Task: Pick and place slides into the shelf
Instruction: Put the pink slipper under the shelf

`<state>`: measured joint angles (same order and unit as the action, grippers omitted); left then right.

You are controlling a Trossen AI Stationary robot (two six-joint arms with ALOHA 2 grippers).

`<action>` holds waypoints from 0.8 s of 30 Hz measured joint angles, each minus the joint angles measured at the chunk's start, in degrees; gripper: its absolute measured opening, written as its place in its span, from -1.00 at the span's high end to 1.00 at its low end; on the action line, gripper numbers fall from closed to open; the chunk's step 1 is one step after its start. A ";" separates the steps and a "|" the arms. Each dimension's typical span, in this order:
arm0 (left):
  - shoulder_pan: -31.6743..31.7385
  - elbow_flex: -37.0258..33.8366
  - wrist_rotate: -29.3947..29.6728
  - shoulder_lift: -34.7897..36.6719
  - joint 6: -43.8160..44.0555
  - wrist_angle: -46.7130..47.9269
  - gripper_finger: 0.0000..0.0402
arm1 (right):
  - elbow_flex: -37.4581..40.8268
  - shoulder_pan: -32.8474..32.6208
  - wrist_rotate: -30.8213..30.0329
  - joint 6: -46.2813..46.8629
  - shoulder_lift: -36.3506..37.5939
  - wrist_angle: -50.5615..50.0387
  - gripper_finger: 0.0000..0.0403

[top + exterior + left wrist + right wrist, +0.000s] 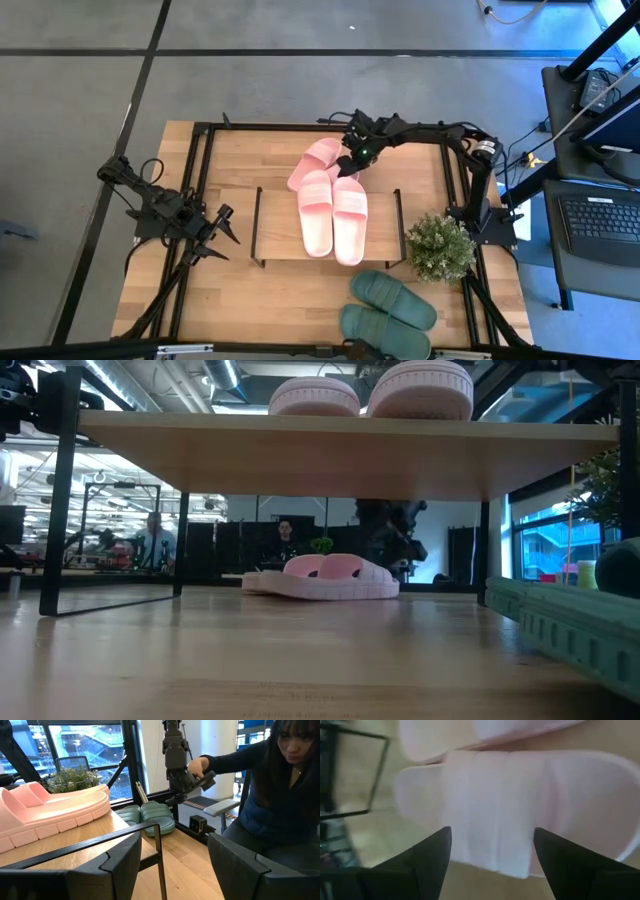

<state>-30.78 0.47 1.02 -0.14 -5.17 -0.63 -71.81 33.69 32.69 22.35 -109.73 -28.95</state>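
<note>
One light pink pair of slides (333, 215) lies flat on the shelf's wooden top board (275, 225). A second pink pair (312, 165) rests on its soles on the table behind the shelf. My right gripper (347, 165) slants down over it, open, with one finger on each side of a slide's wide strap (495, 805). The dark green pair (385, 310) lies on the table near the front right. At the table's left my left gripper (222, 235) waits, open and level, with nothing between its fingers (125, 865). My right gripper comes at the pink slide's strap (492, 845) slanting down from the far right, fingers across the strap, one on each side. Whether the fingertips (442, 840) touch it, I cannot tell. The slide lies flat on the table.
A potted plant (440, 245) stands right of the shelf. Black frame bars (200, 180) run around the table's edges. The shelf's thin wire legs (60, 500) stand on the table. A person (280, 795) sits beyond the table, a hand on a handle (202, 780).
</note>
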 joint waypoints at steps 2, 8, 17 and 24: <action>-0.01 0.00 0.00 0.00 0.11 0.01 -0.10 | 0.00 -0.04 -3.07 0.22 -0.13 -0.05 -0.40; 0.01 0.00 -0.01 0.00 0.08 0.01 -0.10 | 0.02 -0.41 2.86 -0.30 -0.55 1.29 -0.39; -0.01 0.00 -0.02 0.00 0.06 0.01 -0.10 | 0.02 -1.01 3.46 -0.84 -0.55 0.68 -0.03; 0.01 0.00 -0.02 0.00 0.02 0.00 -0.10 | 0.02 -1.01 3.36 -3.65 -0.55 0.90 0.60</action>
<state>-30.76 0.47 0.99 -0.14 -5.15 -0.63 -71.79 32.69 36.05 18.69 -110.28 -28.05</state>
